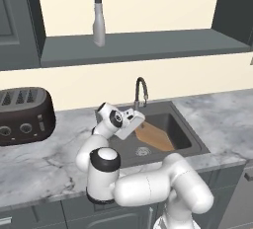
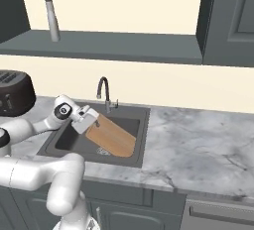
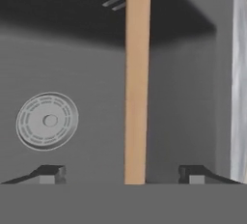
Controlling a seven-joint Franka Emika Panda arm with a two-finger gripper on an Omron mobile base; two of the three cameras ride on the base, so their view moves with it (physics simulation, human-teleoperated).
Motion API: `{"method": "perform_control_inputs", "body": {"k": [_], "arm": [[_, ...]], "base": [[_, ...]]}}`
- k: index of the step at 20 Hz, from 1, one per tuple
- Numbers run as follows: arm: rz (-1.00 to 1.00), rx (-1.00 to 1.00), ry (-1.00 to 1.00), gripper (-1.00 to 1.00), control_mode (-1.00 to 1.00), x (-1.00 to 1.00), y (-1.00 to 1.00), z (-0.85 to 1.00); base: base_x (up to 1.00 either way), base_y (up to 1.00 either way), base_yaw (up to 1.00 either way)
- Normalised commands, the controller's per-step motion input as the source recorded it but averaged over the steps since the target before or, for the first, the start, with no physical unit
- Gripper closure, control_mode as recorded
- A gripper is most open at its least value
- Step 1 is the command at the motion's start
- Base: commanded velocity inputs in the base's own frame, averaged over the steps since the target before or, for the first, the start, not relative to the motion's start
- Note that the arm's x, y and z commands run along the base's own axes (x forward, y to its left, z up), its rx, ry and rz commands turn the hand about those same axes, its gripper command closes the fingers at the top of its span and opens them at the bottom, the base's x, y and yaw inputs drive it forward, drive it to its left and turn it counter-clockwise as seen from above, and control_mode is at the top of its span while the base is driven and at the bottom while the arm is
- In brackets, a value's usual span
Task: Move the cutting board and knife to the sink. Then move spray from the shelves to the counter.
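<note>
the board (image 2: 113,137) is seen inside the sink (image 2: 136,160), tilted, with its upper end beside the gripper (image 2: 85,121) at the sink's left side and its lower end down toward the drain (image 3: 47,120). in the hand view the board (image 3: 136,78) is met edge-on, as a narrow wooden strip running straight away from the fingers (image 3: 48,174), midway between them. the fingers are spread wide, and a clear gap is seen on each side of the board, so nothing is pinched; the board is judged to be released and resting against the sink's wall or floor, though its contact point cannot be told.

the long axis of the board is laid from the sink's left rim down and rightward toward its front right corner, as shown in the left base view (image 1: 154,135). the gripper (image 1: 132,122) is held at the board's upper end, just in front of the faucet (image 1: 140,91).

the knife cannot be made out. the spray (image 1: 98,17) is stood upright on the shelf (image 1: 148,45), above and left of the sink, well apart from the gripper, nozzle turned to the left in the left base view.

the next move is judged to call for a withdrawal straight back along the board's long axis, so that the spread fingers are not dragged against it.
</note>
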Motion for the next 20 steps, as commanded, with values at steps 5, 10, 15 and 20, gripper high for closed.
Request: {"method": "perform_control_inputs", "body": {"k": [5, 10, 15, 20], "arm": [[0.02, 0.05, -0.02, -1.0, -1.0, 0.05, 0.15, -0.09], [0.01, 0.07, -0.04, -1.0, -1.0, 0.06, 0.21, -0.05], [0.0, 0.1, -0.04, -1.0, -1.0, 0.09, 0.17, -0.01], [0.0, 0.08, -0.06, -1.0, -1.0, 0.06, 0.26, -0.02]], "base": [[0.0, 0.0, 0.0], [0.0, 0.0, 0.0], [0.0, 0.0, 0.0], [0.0, 0.0, 0.0]]}}
